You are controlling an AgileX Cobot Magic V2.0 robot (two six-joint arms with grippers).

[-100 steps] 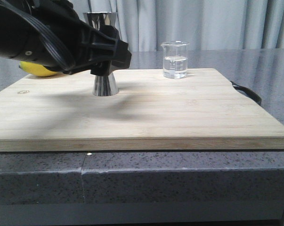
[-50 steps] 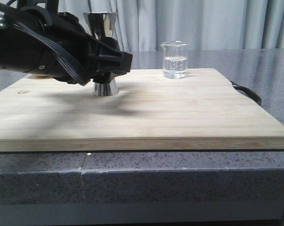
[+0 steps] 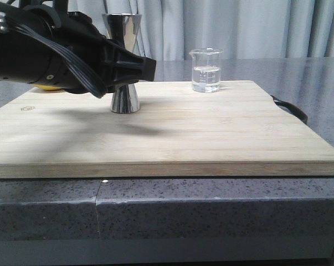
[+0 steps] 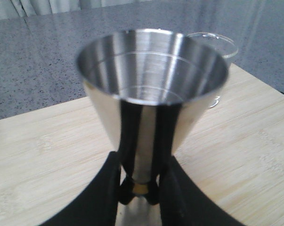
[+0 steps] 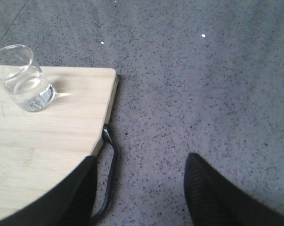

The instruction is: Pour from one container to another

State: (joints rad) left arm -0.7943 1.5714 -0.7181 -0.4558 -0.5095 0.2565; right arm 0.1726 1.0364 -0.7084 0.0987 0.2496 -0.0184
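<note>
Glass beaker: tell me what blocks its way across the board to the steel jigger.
Nothing visible does. Bare wooden board lies between the small clear glass beaker and the tall steel hourglass jigger, which the left hand grips at its waist.

My left gripper (image 3: 134,67) and arm crowd the board's left side, clamped around the steel jigger (image 3: 124,33). The glass beaker (image 3: 205,70) stands alone at the back of the wooden board (image 3: 211,133), well apart, open on every side. My right gripper (image 5: 139,183) hangs open-fingered over bare counter (image 5: 203,84) beside the board's edge.

jigger (image 3: 124,66) waist hidden — left hand (image 3: 134,67)
</note>
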